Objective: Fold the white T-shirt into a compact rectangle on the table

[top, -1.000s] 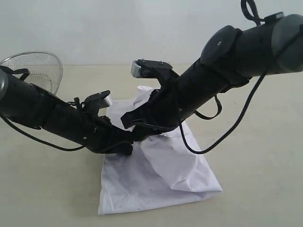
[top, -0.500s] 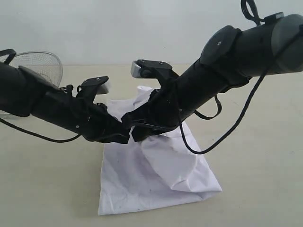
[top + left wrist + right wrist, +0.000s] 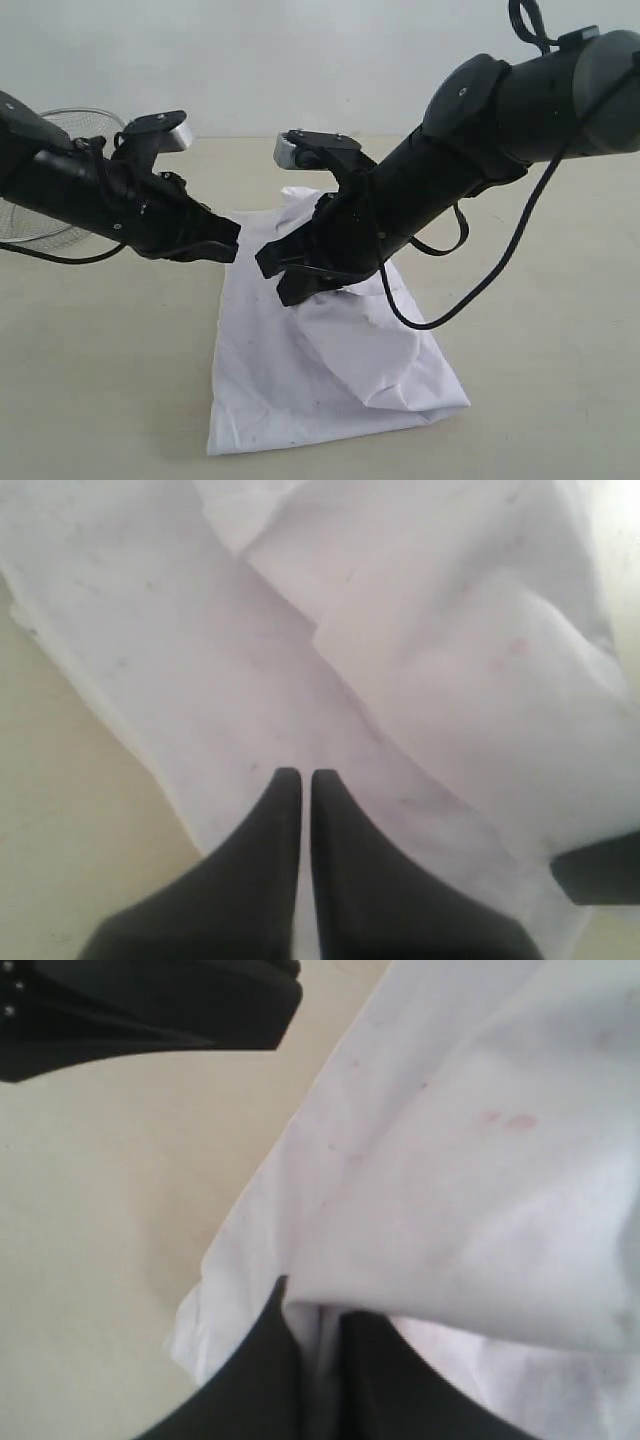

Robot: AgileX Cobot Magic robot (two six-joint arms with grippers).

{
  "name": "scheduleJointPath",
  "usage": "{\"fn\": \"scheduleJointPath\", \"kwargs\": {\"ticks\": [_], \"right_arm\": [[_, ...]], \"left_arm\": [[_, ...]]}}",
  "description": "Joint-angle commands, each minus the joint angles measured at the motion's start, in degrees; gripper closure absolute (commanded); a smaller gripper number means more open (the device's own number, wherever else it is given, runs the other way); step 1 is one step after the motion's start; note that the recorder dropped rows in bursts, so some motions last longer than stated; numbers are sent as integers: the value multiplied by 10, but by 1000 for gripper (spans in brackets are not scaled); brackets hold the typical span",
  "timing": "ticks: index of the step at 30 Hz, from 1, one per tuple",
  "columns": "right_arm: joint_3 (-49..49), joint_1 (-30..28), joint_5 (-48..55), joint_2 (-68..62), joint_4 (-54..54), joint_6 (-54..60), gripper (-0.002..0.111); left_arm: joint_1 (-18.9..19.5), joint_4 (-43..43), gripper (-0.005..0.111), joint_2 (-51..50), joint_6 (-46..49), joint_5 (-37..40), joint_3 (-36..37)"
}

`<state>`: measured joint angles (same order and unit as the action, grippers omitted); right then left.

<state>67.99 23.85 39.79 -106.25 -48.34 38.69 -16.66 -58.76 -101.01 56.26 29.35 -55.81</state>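
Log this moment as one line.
left gripper: shut, empty, over white T-shirt | right gripper: shut on its fold | state: rumpled on table, fold unfinished

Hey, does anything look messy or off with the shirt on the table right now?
Yes. The white T-shirt is not lying flat: its far end is bunched up where the right gripper pinches a fold, and a puffy ridge runs down its right half. The near edge also slants. No damage or spill shows.

We note the white T-shirt (image 3: 320, 380) as soft, creased cloth; the table (image 3: 540, 340) matt and smooth; the basket (image 3: 30, 222), at nine o'clock, wire-mesh metal.
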Motion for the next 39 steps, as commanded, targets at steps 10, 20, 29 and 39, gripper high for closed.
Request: {"fn": "scheduleJointPath", "kwargs": {"ticks": [10, 20, 29, 39], "right_arm": [[1, 34, -49, -47, -6, 24, 108], [1, 34, -95, -54, -6, 22, 108], [1, 35, -111, -54, -8, 20, 108], [1, 35, -58, -18, -25, -36, 26]], "left_arm": [[1, 16, 102, 24, -28, 26, 8], [1, -6, 102, 25, -28, 82, 8], [1, -6, 102, 70, -28, 48, 8], [1, -1, 102, 86, -27, 17, 8]]}}
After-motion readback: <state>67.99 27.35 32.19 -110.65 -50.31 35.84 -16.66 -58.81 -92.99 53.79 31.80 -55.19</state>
